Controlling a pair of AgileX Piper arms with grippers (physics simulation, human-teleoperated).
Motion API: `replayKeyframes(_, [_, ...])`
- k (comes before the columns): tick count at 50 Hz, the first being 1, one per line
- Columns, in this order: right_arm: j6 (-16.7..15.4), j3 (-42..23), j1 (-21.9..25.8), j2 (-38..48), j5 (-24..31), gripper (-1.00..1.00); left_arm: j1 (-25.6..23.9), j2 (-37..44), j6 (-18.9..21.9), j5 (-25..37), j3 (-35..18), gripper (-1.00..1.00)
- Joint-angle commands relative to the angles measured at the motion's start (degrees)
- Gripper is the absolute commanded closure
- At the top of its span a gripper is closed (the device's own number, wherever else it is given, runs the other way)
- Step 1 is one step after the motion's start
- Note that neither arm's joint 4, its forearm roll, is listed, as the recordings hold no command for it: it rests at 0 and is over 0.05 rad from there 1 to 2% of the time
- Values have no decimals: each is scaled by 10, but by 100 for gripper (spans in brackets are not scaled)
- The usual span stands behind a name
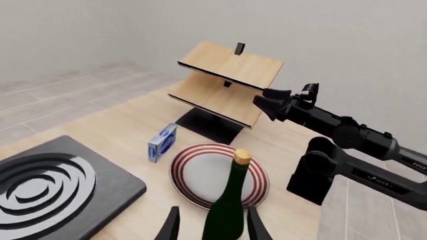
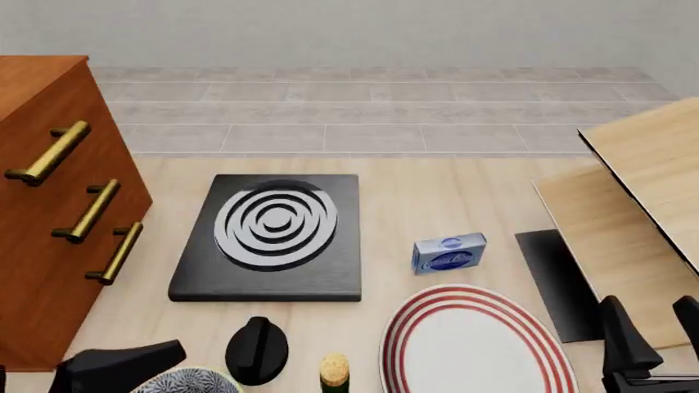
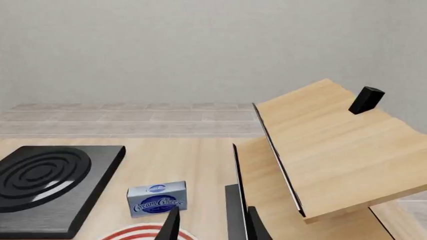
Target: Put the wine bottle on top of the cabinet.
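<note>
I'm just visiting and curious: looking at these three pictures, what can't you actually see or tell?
- Bottle: its base is cut off by the left wrist picture's edge; the front view shows only its cork.
- Left hand: its fingers flank the bottle, but contact is out of frame.
- Cabinet: its top is barely visible, cropped by the front view's left edge.
- Right hand: only the fingertips show in the right wrist view.
- Blue box: its small print is unreadable.

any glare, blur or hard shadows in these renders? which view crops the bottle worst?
Front view: flat, even light, no blur; the wine bottle is cropped to its cork top at the bottom edge. Left wrist view: sharp, with a soft sheen on the wine bottle glass between the left gripper fingers. Right wrist view: faint highlights on the black ringed plate; bottle not in frame.
</note>
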Motion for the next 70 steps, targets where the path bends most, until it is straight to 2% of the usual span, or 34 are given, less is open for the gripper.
replayKeyframes(1, [0,0,0,0,0,-100,-24,83,10,-91,22,-100])
replayKeyframes(13, [0,0,0,2,-1,-100,-49,204,13,-217,42,-100])
replayKeyframes(23, [0,0,0,1,-1,-100,-56,261,8,-270,45,-100])
replayKeyframes(33, [0,0,0,1,-1,-100,-64,351,8,-358,56,-100])
replayKeyframes(43, [0,0,0,1,-1,-100,-71,408,10,-407,56,-100])
replayKeyframes(70, [0,0,0,1,-1,-100,-75,512,10,-488,44,-100])
